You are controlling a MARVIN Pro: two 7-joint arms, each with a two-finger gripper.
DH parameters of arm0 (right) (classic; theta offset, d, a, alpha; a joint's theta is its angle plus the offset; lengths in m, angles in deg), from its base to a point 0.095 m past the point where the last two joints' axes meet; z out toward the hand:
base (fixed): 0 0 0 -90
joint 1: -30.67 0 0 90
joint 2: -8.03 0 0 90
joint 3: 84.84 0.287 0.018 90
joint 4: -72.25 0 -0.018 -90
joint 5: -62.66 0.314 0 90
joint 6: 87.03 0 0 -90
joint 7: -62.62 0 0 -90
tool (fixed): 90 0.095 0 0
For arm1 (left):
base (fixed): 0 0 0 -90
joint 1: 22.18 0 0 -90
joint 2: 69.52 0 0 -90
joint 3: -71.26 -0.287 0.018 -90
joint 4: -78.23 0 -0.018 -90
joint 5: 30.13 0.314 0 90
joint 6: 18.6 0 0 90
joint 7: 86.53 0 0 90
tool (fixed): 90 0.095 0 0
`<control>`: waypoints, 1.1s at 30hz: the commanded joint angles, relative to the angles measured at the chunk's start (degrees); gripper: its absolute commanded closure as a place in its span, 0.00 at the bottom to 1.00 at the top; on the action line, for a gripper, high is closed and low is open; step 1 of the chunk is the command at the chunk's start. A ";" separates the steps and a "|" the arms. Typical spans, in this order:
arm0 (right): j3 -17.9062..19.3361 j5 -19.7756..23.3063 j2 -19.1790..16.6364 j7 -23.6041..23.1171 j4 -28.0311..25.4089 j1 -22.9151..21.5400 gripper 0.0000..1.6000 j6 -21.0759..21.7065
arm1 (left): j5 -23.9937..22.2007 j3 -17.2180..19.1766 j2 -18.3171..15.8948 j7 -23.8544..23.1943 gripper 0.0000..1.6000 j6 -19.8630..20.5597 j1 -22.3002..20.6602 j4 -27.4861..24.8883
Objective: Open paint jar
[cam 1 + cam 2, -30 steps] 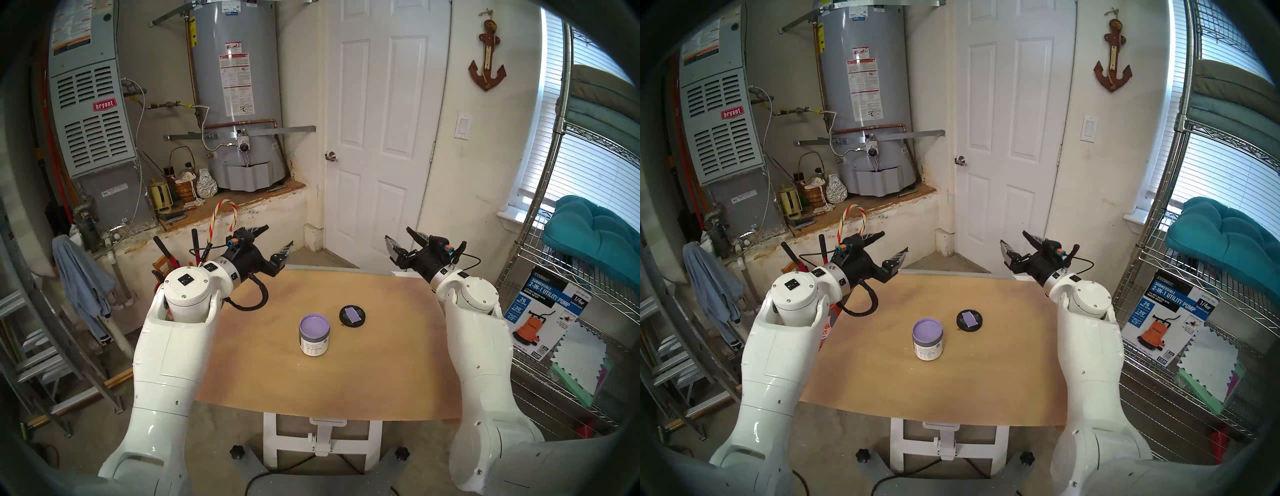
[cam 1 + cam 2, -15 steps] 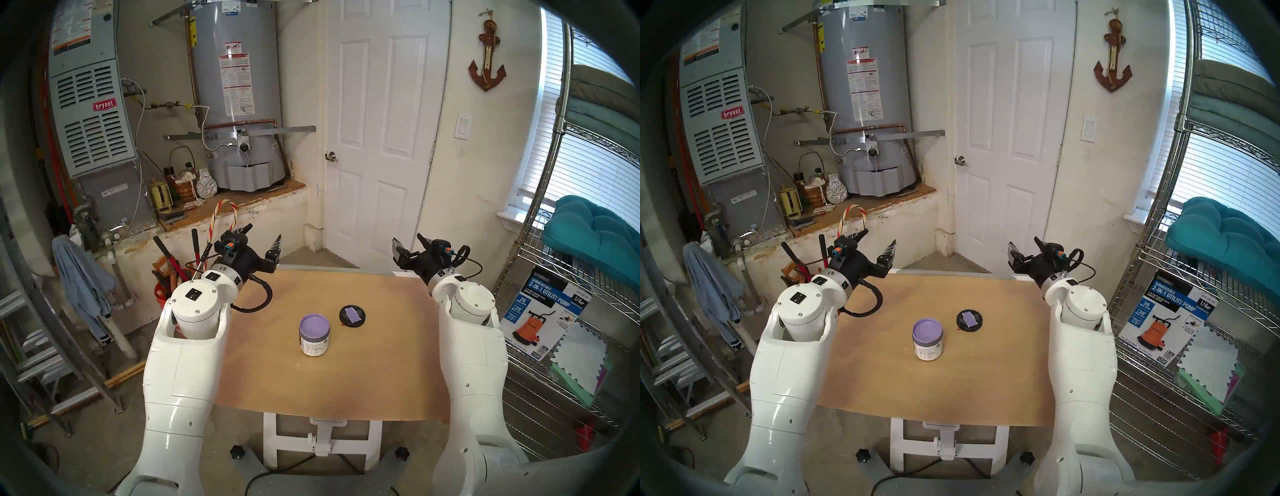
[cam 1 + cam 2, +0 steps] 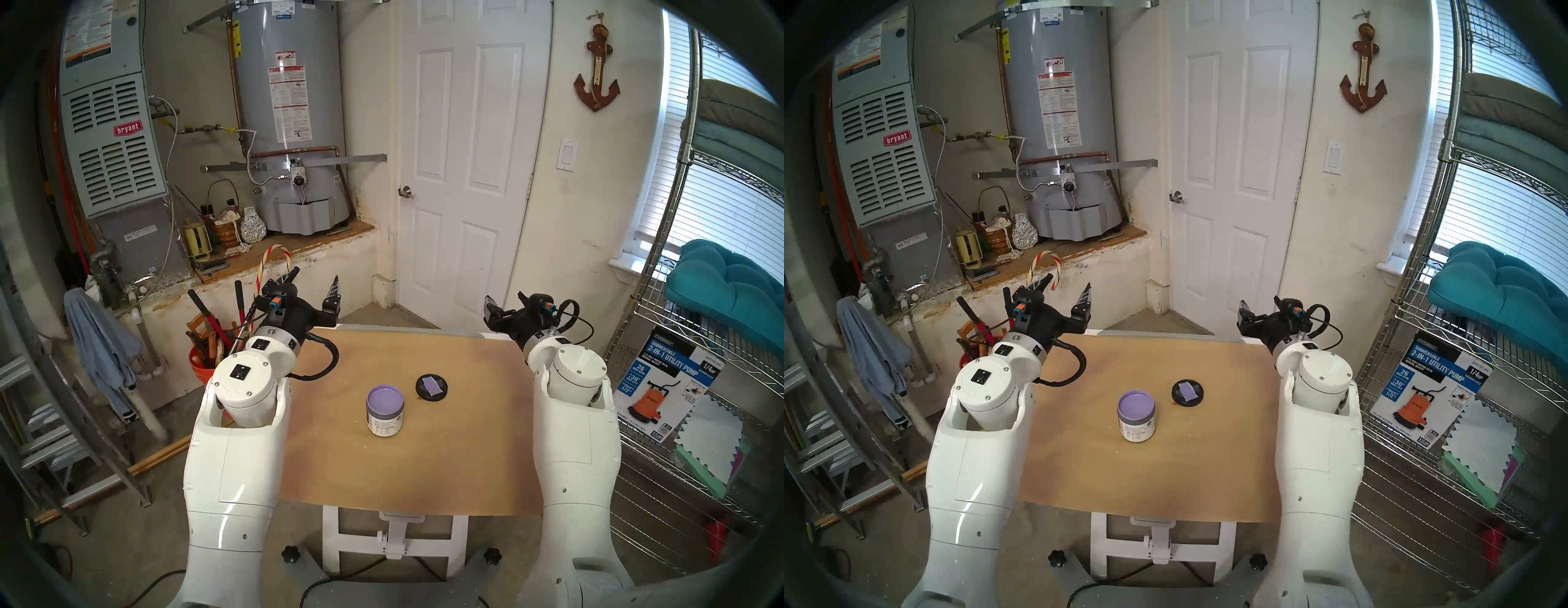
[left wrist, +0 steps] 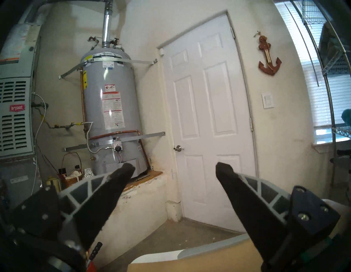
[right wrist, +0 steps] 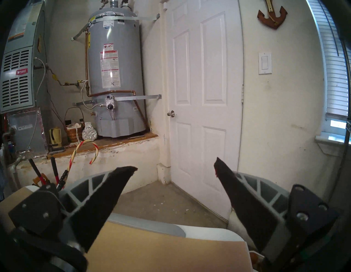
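The paint jar stands upright at the middle of the tan table, lidless, with lilac paint showing at its mouth and a white label on its side. Its black lid, bearing a lilac swatch, lies flat just behind and right of the jar. My left gripper is open and empty above the table's far left corner, pointing at the back wall. My right gripper is open and empty above the far right corner. Neither wrist view shows the jar.
A bucket of long-handled tools stands off the table's far left corner. A wire shelf with a pump box is close on the right. A ladder leans at left. Water heater and door are behind.
Both arms have drawn in toward the table's sides, and both grippers have turned to point more straight back. The jar and lid have stayed put.
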 commanded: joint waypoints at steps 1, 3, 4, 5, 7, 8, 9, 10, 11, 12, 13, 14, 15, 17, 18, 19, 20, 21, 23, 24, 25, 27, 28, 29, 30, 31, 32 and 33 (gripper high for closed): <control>-0.82 -0.20 0.82 -0.42 -5.30 -0.02 0.00 4.39 | -5.44 1.98 0.73 -2.52 0.00 -2.72 -0.01 -1.70; -0.89 -0.35 0.80 -0.57 -5.79 0.04 0.00 5.35 | -5.23 1.73 0.00 -3.18 0.00 -2.38 -0.21 -1.29; -0.90 -0.40 0.87 -0.44 -5.87 0.03 0.00 5.59 | -5.56 1.54 -0.11 -3.78 0.00 -1.85 -0.46 -1.13; -0.91 -0.49 0.93 -0.33 -5.86 0.01 0.00 5.52 | -5.21 1.31 -0.30 -3.91 0.00 -1.45 -0.63 -0.99; -0.89 -0.29 1.02 -0.18 -5.67 -0.06 0.00 4.91 | -3.76 0.66 -0.99 -4.08 0.00 -0.87 -0.98 -0.57; -1.51 -1.84 0.78 0.97 -5.65 0.17 0.00 3.04 | -2.68 0.29 -1.25 -3.80 0.00 0.47 -1.04 -0.91; -1.53 -1.68 0.70 0.68 -5.46 0.12 0.00 2.64 | -1.36 -0.14 -1.63 -3.37 0.00 1.10 -1.08 -1.08; -1.53 -1.75 0.73 0.69 -5.48 0.13 0.00 2.63 | -1.36 -0.18 -1.68 -3.40 0.00 1.19 -1.10 -1.09; -1.53 -1.83 0.77 0.72 -5.49 0.15 0.00 2.57 | -1.29 -0.24 -1.73 -3.38 0.00 1.34 -1.12 -1.12; -1.53 -1.88 0.79 0.75 -5.49 0.16 0.00 2.51 | -1.21 -0.26 -1.73 -3.39 0.00 1.45 -1.13 -1.14; -1.54 -1.94 0.83 0.79 -5.48 0.17 0.00 2.40 | -1.07 -0.26 -1.70 -3.41 0.00 1.61 -1.16 -1.18; -1.53 -2.00 0.86 0.81 -5.47 0.18 0.00 2.31 | -0.96 -0.27 -1.67 -3.44 0.00 1.77 -1.18 -1.21; -1.52 -2.04 0.89 0.83 -5.47 0.19 0.00 2.24 | -0.88 -0.27 -1.65 -3.46 0.00 1.87 -1.20 -1.23; -1.51 -2.13 0.94 0.85 -5.46 0.20 0.00 2.12 | -0.74 -0.26 -1.60 -3.50 0.00 2.06 -1.22 -1.27; -1.49 -2.17 0.97 0.85 -5.46 0.20 0.00 2.08 | -0.67 -0.25 -1.58 -3.53 0.00 2.13 -1.23 -1.29; -1.49 -2.18 0.98 0.86 -5.45 0.20 0.00 2.04 | -0.62 -0.24 -1.55 -3.55 0.00 2.19 -1.24 -1.30; -1.49 -2.20 0.99 0.87 -5.44 0.21 0.00 2.00 | -0.58 -0.23 -1.53 -3.57 0.00 2.24 -1.25 -1.32; -1.48 -2.21 1.00 0.87 -5.44 0.21 0.00 1.97 | -0.54 -0.22 -1.51 -3.58 0.00 2.29 -1.26 -1.33; -1.48 -2.22 1.01 0.88 -5.43 0.22 0.00 1.91 | -0.45 -0.20 -1.47 -3.63 0.00 2.37 -1.27 -1.35; -1.48 -2.23 1.02 0.89 -5.43 0.22 0.00 1.89 | -0.42 -0.18 -1.44 -3.65 0.00 2.40 -1.28 -1.35; -1.48 -2.23 1.02 0.89 -5.43 0.22 0.00 1.87 | -0.38 -0.17 -1.41 -3.67 0.00 2.43 -1.29 -1.36; -1.47 -2.23 1.03 0.90 -5.42 0.23 0.00 1.84 | -0.31 -0.13 -1.37 -3.72 0.00 2.47 -1.30 -1.37; -1.47 -2.22 1.04 0.90 -5.42 0.23 0.00 1.83 | -0.28 -0.12 -1.34 -3.74 0.00 2.48 -1.30 -1.37; -1.47 -2.21 1.03 0.91 -5.42 0.23 0.00 1.82 | -0.25 -0.10 -1.32 -3.76 0.00 2.48 -1.30 -1.37; -1.48 -2.19 1.02 0.92 -5.42 0.24 0.00 1.81 | -0.23 -0.09 -1.29 -3.78 0.00 2.48 -1.31 -1.37; -1.48 -2.18 1.02 0.92 -5.42 0.24 0.00 1.80 | -0.22 -0.08 -1.28 -3.79 0.00 2.48 -1.31 -1.37; -1.49 -2.18 1.02 0.93 -5.42 0.25 0.00 1.79 | -0.21 -0.07 -1.27 -3.80 0.00 2.47 -1.31 -1.37; -1.49 -2.17 1.02 0.93 -5.42 0.25 0.00 1.78 | -0.21 -0.06 -1.27 -3.81 0.00 2.46 -1.31 -1.37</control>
